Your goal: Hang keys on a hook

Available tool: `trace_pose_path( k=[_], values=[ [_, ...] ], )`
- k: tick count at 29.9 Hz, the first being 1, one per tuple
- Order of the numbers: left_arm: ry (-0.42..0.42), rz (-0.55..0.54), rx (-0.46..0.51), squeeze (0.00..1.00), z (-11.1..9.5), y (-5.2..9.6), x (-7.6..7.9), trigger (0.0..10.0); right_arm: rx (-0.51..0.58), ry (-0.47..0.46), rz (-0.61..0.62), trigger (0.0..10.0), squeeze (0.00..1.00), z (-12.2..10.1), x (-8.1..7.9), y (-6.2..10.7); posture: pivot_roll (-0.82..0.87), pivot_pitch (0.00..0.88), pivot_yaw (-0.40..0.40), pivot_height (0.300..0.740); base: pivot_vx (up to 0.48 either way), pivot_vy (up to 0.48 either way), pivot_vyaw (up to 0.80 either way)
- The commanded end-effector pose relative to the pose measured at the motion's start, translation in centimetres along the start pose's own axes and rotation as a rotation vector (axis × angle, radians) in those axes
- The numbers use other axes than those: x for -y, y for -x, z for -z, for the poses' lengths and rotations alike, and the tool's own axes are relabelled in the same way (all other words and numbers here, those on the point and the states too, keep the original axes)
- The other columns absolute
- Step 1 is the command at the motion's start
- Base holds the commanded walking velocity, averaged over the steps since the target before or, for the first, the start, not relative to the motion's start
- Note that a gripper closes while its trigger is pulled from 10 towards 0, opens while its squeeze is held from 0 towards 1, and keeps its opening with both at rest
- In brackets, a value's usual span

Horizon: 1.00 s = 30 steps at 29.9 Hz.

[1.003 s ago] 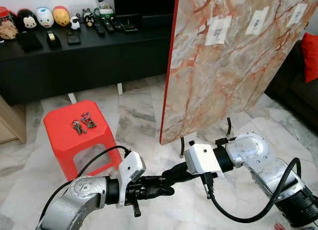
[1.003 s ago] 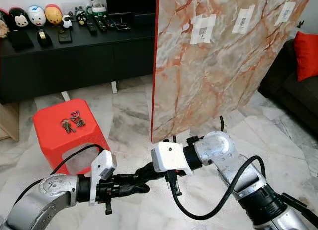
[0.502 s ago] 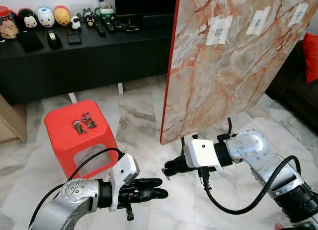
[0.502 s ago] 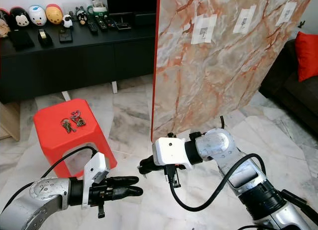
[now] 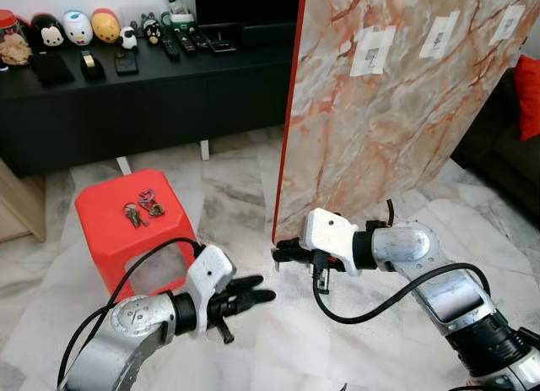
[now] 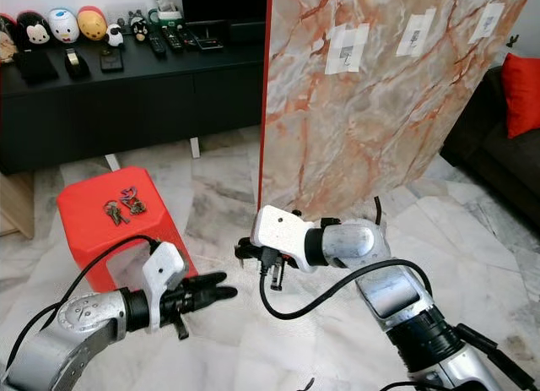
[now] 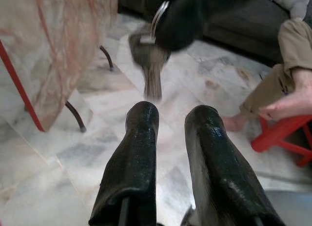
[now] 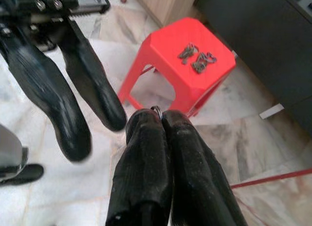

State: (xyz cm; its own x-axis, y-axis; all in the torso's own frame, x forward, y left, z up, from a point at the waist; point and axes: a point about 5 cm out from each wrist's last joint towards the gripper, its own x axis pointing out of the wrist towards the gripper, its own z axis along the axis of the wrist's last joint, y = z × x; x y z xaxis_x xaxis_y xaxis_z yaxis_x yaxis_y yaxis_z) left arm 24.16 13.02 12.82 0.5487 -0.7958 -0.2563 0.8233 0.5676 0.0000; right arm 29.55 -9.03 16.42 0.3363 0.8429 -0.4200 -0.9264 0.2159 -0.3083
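Left wrist view — blurred key (image 7: 150,65) in clenched right gripper (image 5: 277,252); left gripper (image 5: 268,290) jaws parted.

A slim gap of bare marble floor (image 5: 278,323) separates the parted fingers of the left gripper (image 5: 257,291) from the pinched tips of the right gripper (image 5: 278,252), which carry a dangling key (image 7: 150,70). Beyond the right jaws, the tilted marble-pattern board (image 5: 388,104) and its red edge block the way. Behind the left jaws stands the red stool (image 5: 126,230).
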Motion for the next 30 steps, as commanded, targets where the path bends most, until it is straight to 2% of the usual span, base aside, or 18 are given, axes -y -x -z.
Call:
trace_pose_path(
  k=[1,7,11,18,19,30],
  values=[
    [-0.043,-0.041,0.014,0.0,-0.4,-0.6,-0.2,10.0,0.03,-0.015,0.017,10.0,0.0,-0.6,-0.1,0.1,0.15,0.115,-0.117,0.74,0.0,0.0,0.0],
    [-0.042,-0.041,0.046,0.0,-0.9,-1.3,0.1,10.0,0.045,-0.018,-0.016,10.0,0.0,-1.1,-0.7,-0.4,0.15,0.113,-0.12,0.74,0.0,0.0,0.0],
    [-0.044,-0.095,0.051,0.0,-0.9,-1.6,-0.2,10.0,0.056,-0.028,-0.024,10.0,0.0,-1.4,-1.0,-0.5,0.15,0.112,-0.119,0.74,0.0,0.0,0.0],
    [-0.04,-0.039,0.016,0.0,-0.3,-1.3,0.2,10.0,0.048,-0.027,-0.028,10.0,0.0,-1.3,-1.1,-0.5,0.15,0.106,-0.118,0.74,0.0,0.0,0.0],
    [-0.041,-0.04,0.015,0.0,-0.3,-1.1,0.1,0.0,0.046,-0.024,-0.029,10.0,0.0,-1.3,-1.1,-0.4,0.15,0.103,-0.118,0.74,0.0,0.0,0.0],
    [-0.031,-0.04,0.024,0.0,-0.4,-0.9,0.0,0.0,0.035,-0.013,-0.037,10.0,0.0,-1.1,-1.2,-0.4,0.15,0.108,-0.119,0.74,0.0,0.0,0.0]
  ],
)
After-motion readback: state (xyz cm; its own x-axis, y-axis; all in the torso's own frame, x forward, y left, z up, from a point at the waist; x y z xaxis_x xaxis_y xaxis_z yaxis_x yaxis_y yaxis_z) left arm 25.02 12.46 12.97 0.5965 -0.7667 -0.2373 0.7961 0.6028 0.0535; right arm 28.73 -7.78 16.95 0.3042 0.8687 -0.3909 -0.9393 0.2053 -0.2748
